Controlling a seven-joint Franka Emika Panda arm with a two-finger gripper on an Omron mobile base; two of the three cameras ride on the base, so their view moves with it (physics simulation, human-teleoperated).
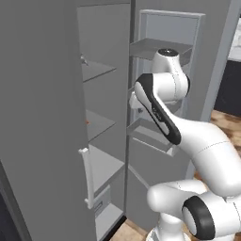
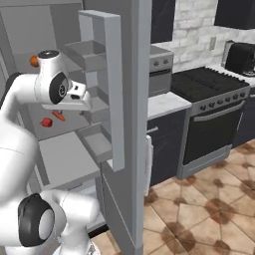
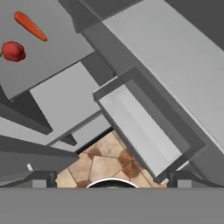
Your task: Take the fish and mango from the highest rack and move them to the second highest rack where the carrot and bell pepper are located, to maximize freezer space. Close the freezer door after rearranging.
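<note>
Fingers (image 3: 112, 177) spread wide above door bin (image 3: 140, 131).

The freezer door (image 2: 117, 89) stands swung open beside my arm, its moulded grey bins facing inward. On the second highest rack (image 3: 57, 52), a flat grey board, I see the orange carrot (image 3: 29, 25) lying just beside the red bell pepper (image 3: 13, 50), apart. Above it, an orange fruit, likely the mango (image 2: 34, 61), sits on the highest rack (image 1: 99, 70).
</note>
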